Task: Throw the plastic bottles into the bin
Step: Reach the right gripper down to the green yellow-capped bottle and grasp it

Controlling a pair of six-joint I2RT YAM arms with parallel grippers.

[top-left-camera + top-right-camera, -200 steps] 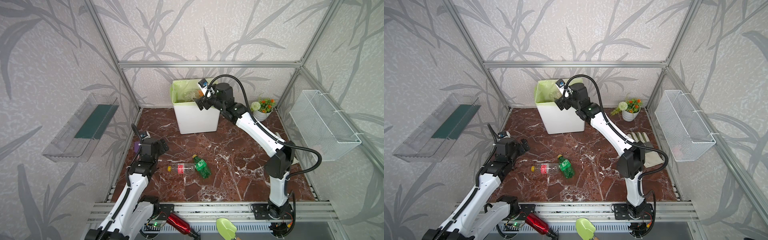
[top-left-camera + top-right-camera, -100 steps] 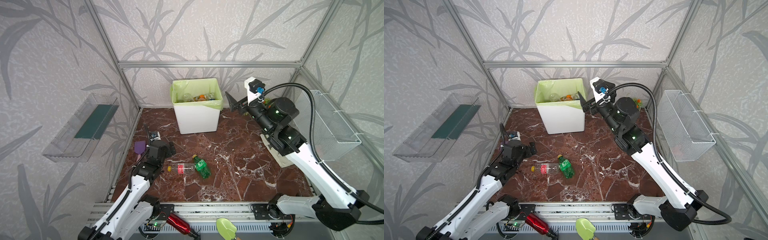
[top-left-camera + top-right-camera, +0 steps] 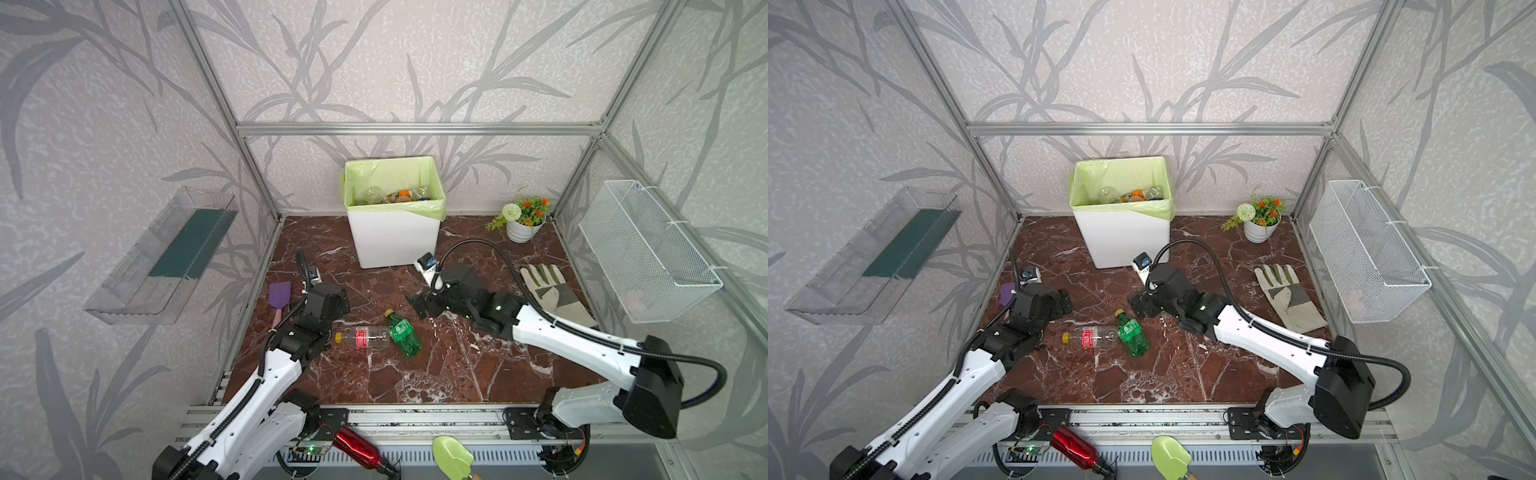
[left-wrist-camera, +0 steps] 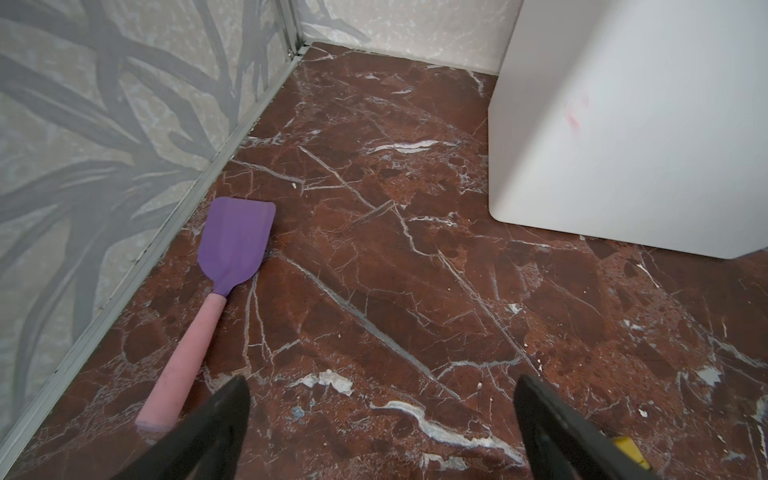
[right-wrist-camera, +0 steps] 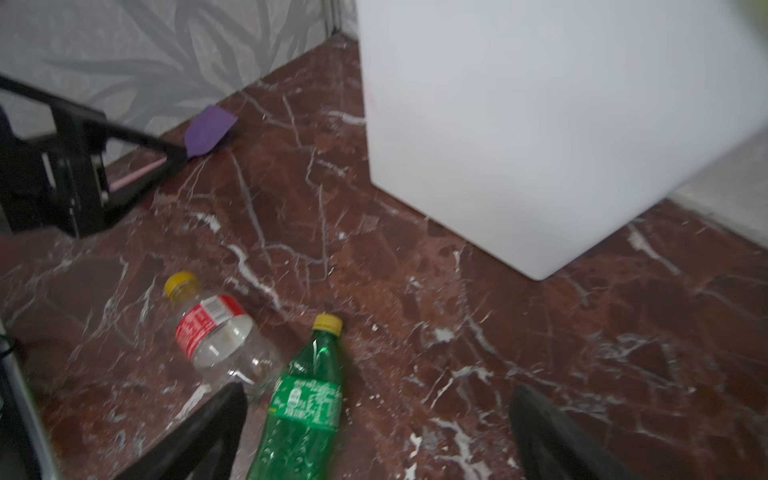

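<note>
Jaws apart, yellow-capped green bottle (image 5: 305, 399) lying

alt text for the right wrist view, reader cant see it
A clear plastic bottle with a red label and yellow cap and a green plastic bottle, also yellow-capped, lie on the red-brown marble floor before the open right gripper. The white bin stands beyond them, a purple spatula by the wall.

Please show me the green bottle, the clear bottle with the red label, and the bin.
green bottle (image 3: 401, 334): a top view, on its green label.
clear bottle (image 3: 363, 336): a top view, on its red label.
bin (image 3: 395, 243): a top view, on its white front wall.
</note>
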